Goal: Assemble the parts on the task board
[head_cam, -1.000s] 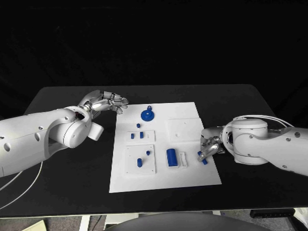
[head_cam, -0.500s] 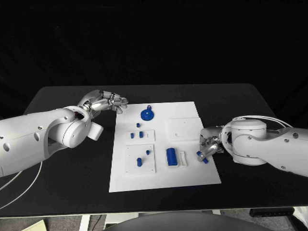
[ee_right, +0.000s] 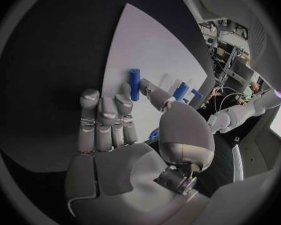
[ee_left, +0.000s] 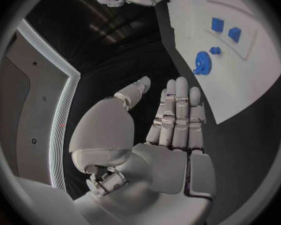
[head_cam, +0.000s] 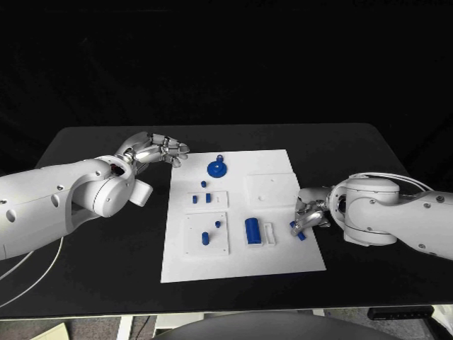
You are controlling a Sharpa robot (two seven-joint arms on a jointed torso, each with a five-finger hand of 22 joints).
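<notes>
1. Task board [head_cam: 277, 258]: a white plate in the middle of the black table [head_cam: 83, 283], long side running near to far. Raised white panels sit on it.
2. Nearest panel, left-centre of the board: a blue peg [head_cam: 204, 240] stands in it, and a smaller blue peg [head_cam: 217, 224] just beyond.
3. Just right of that panel: a blue cylinder [head_cam: 252, 231] lies lengthwise in a shallow white holder.
4. Near right edge of the board: a small blue bar [head_cam: 298, 233] is at the fingertips of the right hand [head_cam: 310, 217]. In the right wrist view the bar [ee_right: 134, 84] is held between the thumb and a fingertip.
5. Right hand: fingers curled, thumb and a fingertip pinching the small blue bar; it reaches over the board's right edge.
6. Middle panel, left side: two small blue blocks [head_cam: 201, 199] stand in it, and a tiny blue piece [head_cam: 203, 185] lies at its far edge.
7. Right of that: a plain white square panel [head_cam: 267, 188].
8. Far end of the board: a blue gear [head_cam: 217, 168] lies flat.
9. Left hand [head_cam: 157, 150]: over the table just off the board's far-left corner, near the gear but apart from it. Fingers straight and together, thumb out to the side, holding nothing.
</notes>
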